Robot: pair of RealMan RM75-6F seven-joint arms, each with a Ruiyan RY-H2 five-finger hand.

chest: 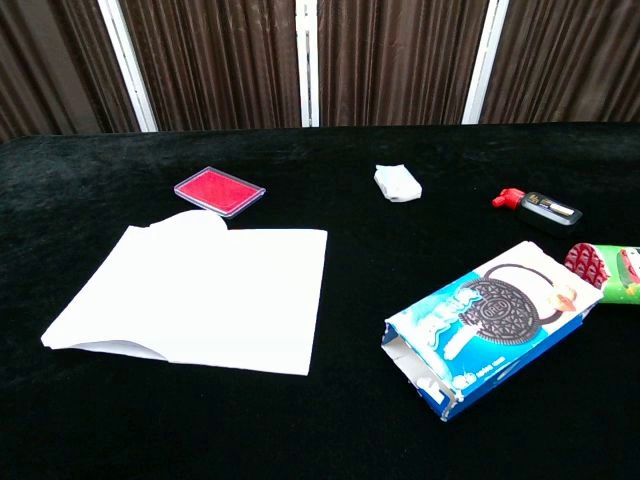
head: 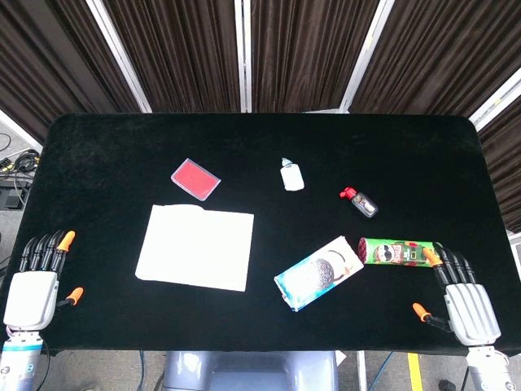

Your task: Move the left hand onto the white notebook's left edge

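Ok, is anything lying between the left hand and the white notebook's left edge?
Nothing visible. Only bare black table lies between the left hand and the white notebook; the red case sits beyond the notebook, off that path.

From my chest camera — flat white paper notebook lies left of centre on black cloth-covered table, top cover corner curled up at its far left. Just beyond it, small red rectangular pad in clear case. Mid-table further back, small white squeeze bottle on its side. Right — blue cookie box with torn-open near end, green cylindrical chip can touching its far end, small black bottle with red cap behind. I see no hands here.
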